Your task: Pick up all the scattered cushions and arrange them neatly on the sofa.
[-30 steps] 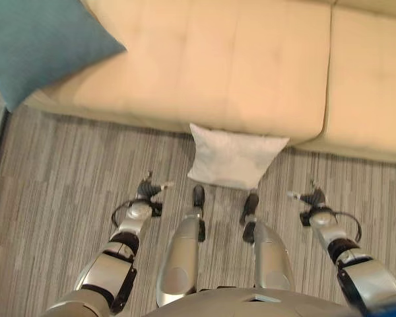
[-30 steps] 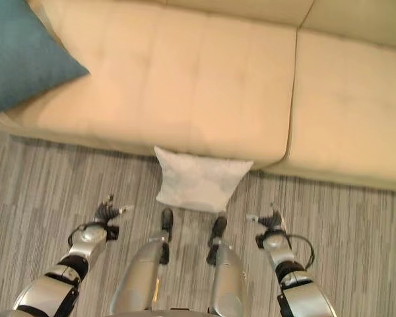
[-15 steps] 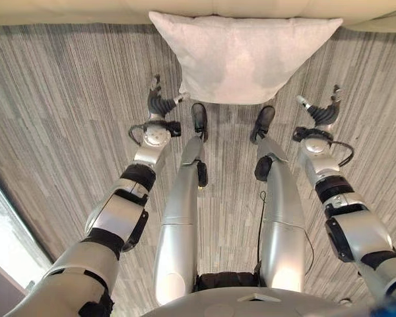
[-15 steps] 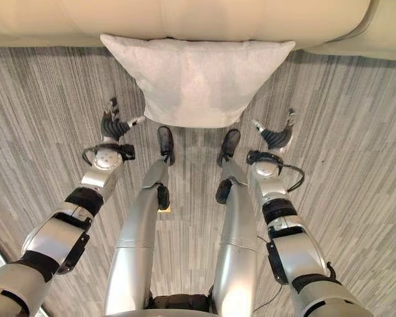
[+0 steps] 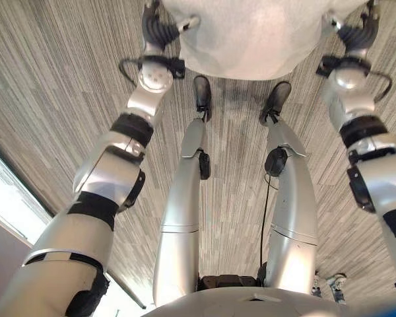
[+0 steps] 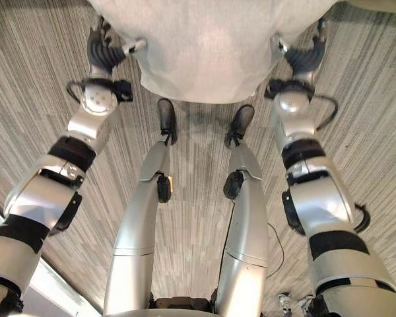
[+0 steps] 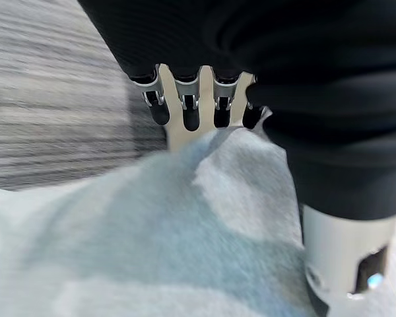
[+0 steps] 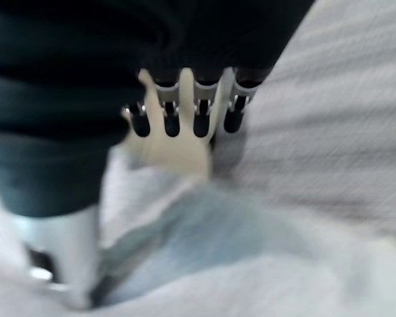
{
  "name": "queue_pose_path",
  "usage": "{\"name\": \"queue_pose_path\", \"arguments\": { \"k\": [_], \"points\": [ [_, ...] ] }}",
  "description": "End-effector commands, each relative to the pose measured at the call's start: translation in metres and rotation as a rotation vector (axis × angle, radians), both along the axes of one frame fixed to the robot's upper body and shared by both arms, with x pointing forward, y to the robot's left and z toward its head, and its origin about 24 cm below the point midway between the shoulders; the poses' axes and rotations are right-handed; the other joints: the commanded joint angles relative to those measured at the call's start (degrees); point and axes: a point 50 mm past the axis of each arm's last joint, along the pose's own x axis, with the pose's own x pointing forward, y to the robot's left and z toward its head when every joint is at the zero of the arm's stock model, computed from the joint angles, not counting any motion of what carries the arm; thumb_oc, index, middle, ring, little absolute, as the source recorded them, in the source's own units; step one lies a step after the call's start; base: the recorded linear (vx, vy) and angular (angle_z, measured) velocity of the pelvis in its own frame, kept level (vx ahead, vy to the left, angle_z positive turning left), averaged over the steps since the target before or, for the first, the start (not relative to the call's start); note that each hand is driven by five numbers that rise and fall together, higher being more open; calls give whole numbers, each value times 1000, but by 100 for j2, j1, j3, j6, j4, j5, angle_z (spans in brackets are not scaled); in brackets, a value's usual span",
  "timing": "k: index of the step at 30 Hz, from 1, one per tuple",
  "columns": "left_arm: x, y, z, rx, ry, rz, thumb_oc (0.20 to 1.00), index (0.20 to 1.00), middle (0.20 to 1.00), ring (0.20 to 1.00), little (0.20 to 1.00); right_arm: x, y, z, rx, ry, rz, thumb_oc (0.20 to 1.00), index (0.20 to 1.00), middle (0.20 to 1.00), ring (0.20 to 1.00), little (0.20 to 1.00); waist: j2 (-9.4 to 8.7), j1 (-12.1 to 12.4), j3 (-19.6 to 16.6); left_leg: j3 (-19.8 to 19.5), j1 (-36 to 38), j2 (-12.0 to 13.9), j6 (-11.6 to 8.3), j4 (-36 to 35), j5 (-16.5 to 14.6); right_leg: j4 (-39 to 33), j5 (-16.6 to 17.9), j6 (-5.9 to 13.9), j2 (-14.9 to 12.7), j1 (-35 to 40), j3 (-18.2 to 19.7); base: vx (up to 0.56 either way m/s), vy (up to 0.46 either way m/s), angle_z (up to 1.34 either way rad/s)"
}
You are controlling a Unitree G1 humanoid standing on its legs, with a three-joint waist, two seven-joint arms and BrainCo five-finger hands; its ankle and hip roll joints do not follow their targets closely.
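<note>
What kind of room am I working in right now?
Probably a carpeted living room or lounge. A white cushion lies on striped grey carpet, with the left hand and right hand flanking it.

Left hand (image 5: 160,30) and right hand (image 5: 356,30), fingers spread.

The left hand (image 7: 204,99) appears from very close, its dark ribbed cover occupying the near field. A row of silver fingers with dark tips (image 7: 191,109) extends from beneath the cover, and the fingers are straight. The silver thumb (image 7: 346,257) stands apart from the row. A pale grey-white fabric cushion (image 7: 152,244) lies between the thumb and the fingers, its soft surface rising to meet the fingertips. Whether the fingertips touch the fabric cannot be determined. Beyond the fingers, grey striped carpet flooring (image 7: 53,99) extends outward past the cushion edge.
</note>
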Motion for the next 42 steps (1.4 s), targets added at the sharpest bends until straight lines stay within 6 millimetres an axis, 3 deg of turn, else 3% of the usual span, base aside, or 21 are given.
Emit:
{"name": "queue_pose_path", "arguments": {
  "k": [1, 2, 3, 6, 9, 10, 11, 12, 13, 16, 22, 29, 34, 35, 37, 42],
  "points": [
    [3, 7, -65, -18, 159, 16, 1000, 1000, 1000, 1000, 1000, 3, 34, -69, -12, 145, 167, 1000, 1000, 1000, 1000, 1000, 45, -83, -916, -750, -308, -82, -213, 704, -881, -700, 278, 949, -49, 217, 266, -2, -17, 7],
    [3, -7, -56, 3, 138, -19, 1000, 1000, 1000, 1000, 1000, 5, 51, -56, -45, 120, 222, 1000, 1000, 1000, 1000, 1000, 49, -50, -905, -766, -372, -98, -217, 739, -861, -644, 270, 938, -45, 162, 257, -4, -15, 3],
    [3, -7, -55, 3, 137, -19, 1000, 1000, 1000, 1000, 1000, 5, 51, -56, -45, 119, 222, 1000, 1000, 1000, 1000, 1000, 53, -52, -903, -767, -379, -98, -218, 744, -862, -640, 268, 937, -46, 156, 256, 0, 0, 0],
    [0, -42, -32, 12, 68, -105, 1000, 1000, 1000, 1000, 1000, 3, 91, -29, -67, 37, 339, 1000, 1000, 1000, 1000, 1000, 67, 3, -931, -815, -554, -138, -244, 764, -805, -627, 242, 922, -20, 48, 236, -10, -27, 2],
    [-6, -61, -17, -33, 15, -164, 1000, 1000, 1000, 1000, 1000, -1, 111, -15, -27, -28, 411, 1000, 1000, 1000, 1000, 1000, 68, 22, -983, -862, -648, -161, -257, 753, -770, -631, 221, 911, -9, -13, 226, 1, -25, 8],
    [-8, -66, -11, -62, -4, -189, 912, 912, 912, 912, 912, -4, 117, -7, -9, -62, 433, 598, 598, 598, 598, 598, 67, 23, -1009, -876, -670, -164, -260, 743, -760, -633, 216, 909, -2, -37, 228, 2, -13, 4],
    [-10, -70, -8, -84, -16, -210, 313, 313, 313, 313, 313, -6, 122, -2, 1, -87, 453, 200, 200, 200, 200, 200, 63, 23, -1032, -895, -672, -174, -265, 729, -751, -636, 219, 909, 5, -50, 234, -6, -13, 3],
    [-14, -74, 0, -142, -49, -247, 200, 200, 200, 200, 200, -11, 129, 10, 21, -144, 487, 200, 200, 200, 200, 200, 53, 21, -1068, -907, -675, -181, -276, 706, -745, -642, 213, 908, 18, -64, 237, 0, 0, 0],
    [-22, -76, 12, -238, -108, -298, 200, 200, 200, 200, 200, -19, 134, 24, 40, -227, 511, 200, 200, 200, 200, 200, 40, 13, -1143, -903, -676, -182, -293, 669, -738, -654, 214, 913, 31, -78, 244, 0, 0, 0],
    [-28, -71, 21, -273, -168, -312, 200, 200, 200, 200, 200, -27, 134, 35, 39, -298, 518, 200, 200, 200, 200, 200, 45, 1, -1232, -899, -630, -182, -306, 608, -724, -698, 228, 923, 45, -65, 249, 0, 0, 0],
    [-46, -64, 16, -346, -257, -354, 200, 200, 200, 200, 200, -42, 123, 30, 59, -392, 498, 200, 200, 200, 200, 200, 75, -43, -1431, -868, -104, -165, -359, 317, -690, -789, 212, 948, 88, 377, 179, -5, 4, -1],
    [-73, -68, -20, -334, -275, -405, 200, 200, 200, 200, 200, -59, 120, -26, 26, -339, 539, 200, 200, 200, 200, 200, 102, -94, -1238, -883, 1518, -253, -442, -350, -637, -1132, 185, 931, 134, 1918, -65, -35, -24, 4],
    [-96, -67, -61, -263, -230, -446, 200, 200, 200, 200, 200, -81, 115, -81, 13, -235, 593, 200, 200, 200, 200, 200, 115, -138, -1190, -859, 2998, -292, -435, -778, -446, -1751, 368, 852, 125, 3479, -364, -57, -37, 1],
    [-100, -65, -75, -266, -193, -448, 200, 200, 200, 200, 200, -90, 114, -101, 56, -183, 616, 200, 200, 200, 200, 200, 98, -149, -1296, -852, 3410, -284, -448, -886, -435, -1934, 357, 856, 159, 3949, -457, 62, -52, -1],
    [-107, -65, -89, -260, -154, -466, 200, 200, 200, 200, 200, -99, 111, -121, 102, -132, 636, 200, 200, 200, 200, 200, 87, -165, -1386, -853, 3909, -263, -461, -1074, -412, -2170, 359, 870, 220, 4515, -549, 88, -73, -6],
    [-126, -52, -132, -289, -20, -480, 200, 200, 200, 200, 200, -126, 93, -155, 134, -42, 629, 200, 200, 200, 200, 200, 110, -188, -1721, -796, 5288, -127, -489, -1643, -375, -2811, 342, 904, 413, 6041, -702, 154, -66, -5]
  ]
}}
